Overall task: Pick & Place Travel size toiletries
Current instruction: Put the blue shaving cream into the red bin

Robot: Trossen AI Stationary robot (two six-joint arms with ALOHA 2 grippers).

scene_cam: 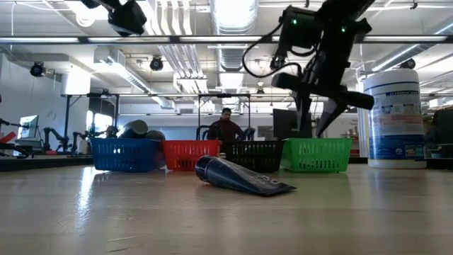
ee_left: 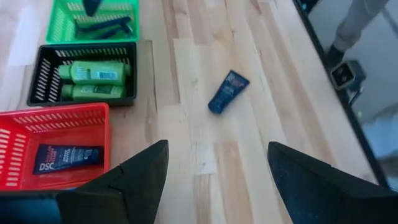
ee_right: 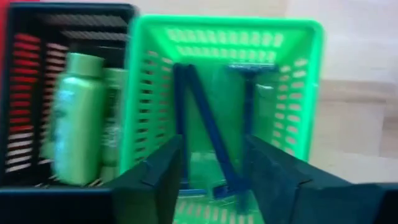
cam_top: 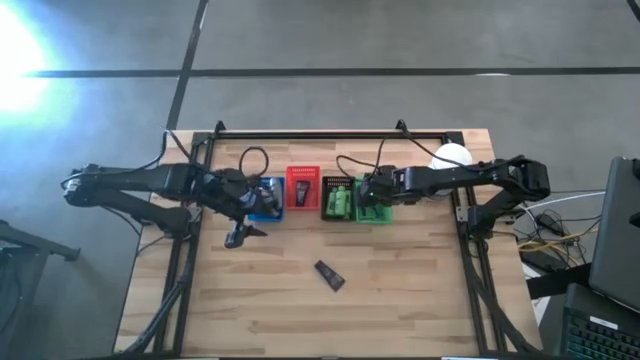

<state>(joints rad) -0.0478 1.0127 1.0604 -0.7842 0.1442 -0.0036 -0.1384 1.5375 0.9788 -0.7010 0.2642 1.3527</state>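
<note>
A dark blue tube (cam_top: 329,275) (ee_left: 227,92) (scene_cam: 241,178) lies alone on its side on the wooden table, in front of a row of baskets. My left gripper (cam_top: 240,237) (ee_left: 217,149) hovers open near the blue basket (cam_top: 265,200), left of and behind the tube. My right gripper (cam_top: 368,200) (ee_right: 212,143) hangs open over the green basket (ee_right: 227,93), which holds thin dark razors (ee_right: 211,130). The black basket (ee_left: 84,78) holds green bottles (ee_left: 93,71). A dark packet (ee_left: 67,155) lies in the red basket (ee_left: 56,118). Grey tubes (scene_cam: 134,129) stick up from the blue basket.
The four baskets stand in a row near the table's far edge. A big white container with a blue label (scene_cam: 393,117) (cam_top: 450,157) stands at the far right. Bare wood lies around the tube toward the near edge. A person (scene_cam: 225,129) sits in the room behind.
</note>
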